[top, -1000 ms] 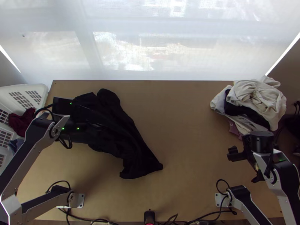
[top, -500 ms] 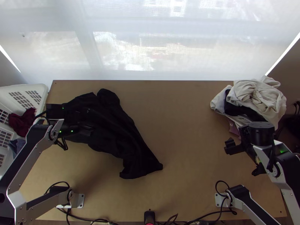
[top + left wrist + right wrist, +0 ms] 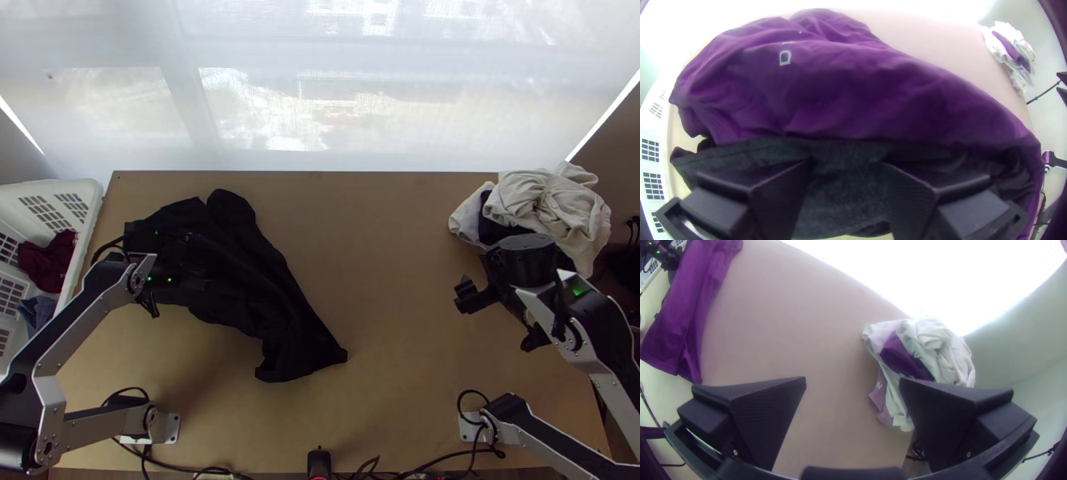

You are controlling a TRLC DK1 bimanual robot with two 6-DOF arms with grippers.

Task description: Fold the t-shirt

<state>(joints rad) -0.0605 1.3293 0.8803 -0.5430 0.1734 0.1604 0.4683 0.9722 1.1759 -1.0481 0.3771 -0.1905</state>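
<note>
In the top view my left gripper [image 3: 188,260] is over the left part of the black t-shirt [image 3: 276,308], black against black. The shirt lies bunched on the table's left half, a narrower end toward the middle. In the left wrist view the cloth looks purple [image 3: 853,102] with a dark grey stretch in front; my left gripper [image 3: 844,171] stands open above it, fingers wide apart. My right gripper [image 3: 496,316] is over the table's right side, in front of the clothes pile. The right wrist view has this gripper [image 3: 852,384] open with nothing between its fingers.
A pile of white, dark and mauve clothes [image 3: 548,204] lies at the table's back right corner. At the left edge stands a white basket [image 3: 84,192] with dark red cloth [image 3: 48,260] and blue-grey cloth in it. Cables run along the near edge.
The right gripper has moved up the picture and a little left, closer to the pile. My left gripper shifted slightly left, then back right and a little down. The shirt lies unchanged.
</note>
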